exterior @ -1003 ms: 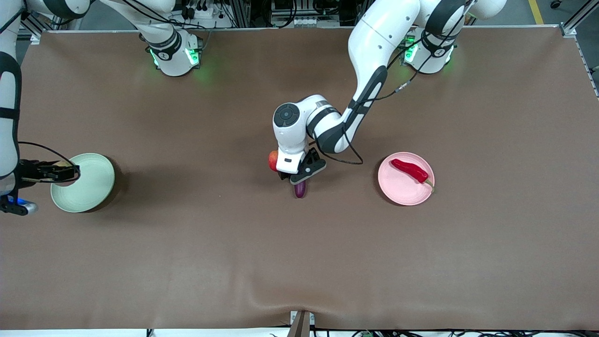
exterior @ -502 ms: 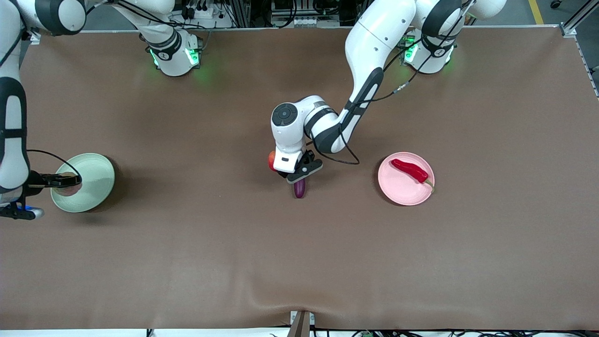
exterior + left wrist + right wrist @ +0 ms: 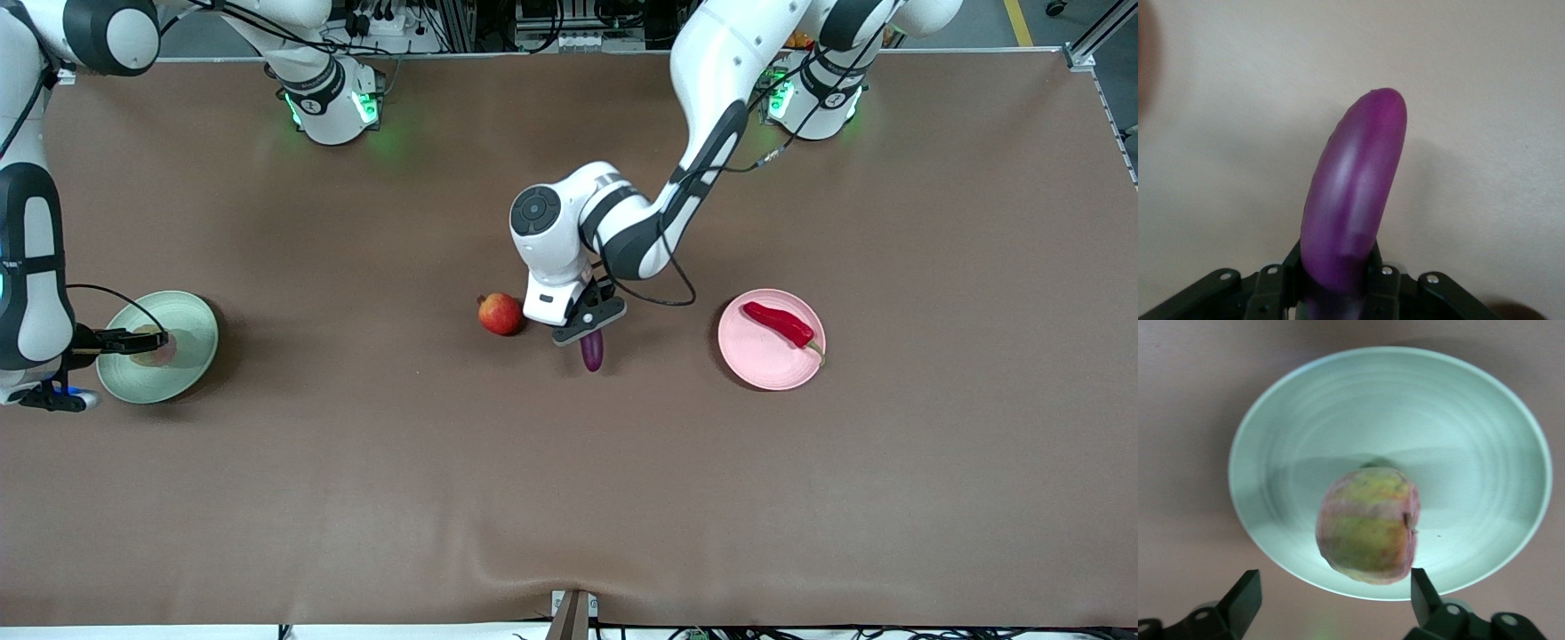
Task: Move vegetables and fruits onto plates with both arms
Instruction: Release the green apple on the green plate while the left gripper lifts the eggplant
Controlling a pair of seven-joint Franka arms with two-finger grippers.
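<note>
Jaws: left gripper clamps the eggplant; right gripper spread wide over the green plate.

Mid-table, the eggplant hangs gripped near one end, probably bound for the pink plate beside the chili. The red fruit waits on the table. The yellow-green fruit sits released on the green plate.

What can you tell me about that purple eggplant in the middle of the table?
The eggplant is long, slim, slightly curved and glossy purple, with a rounded tip. The left hand is shut on one end, so the rest juts out over the brown table, between the red fruit and the pink plate. Its gripped end is hidden.
</note>
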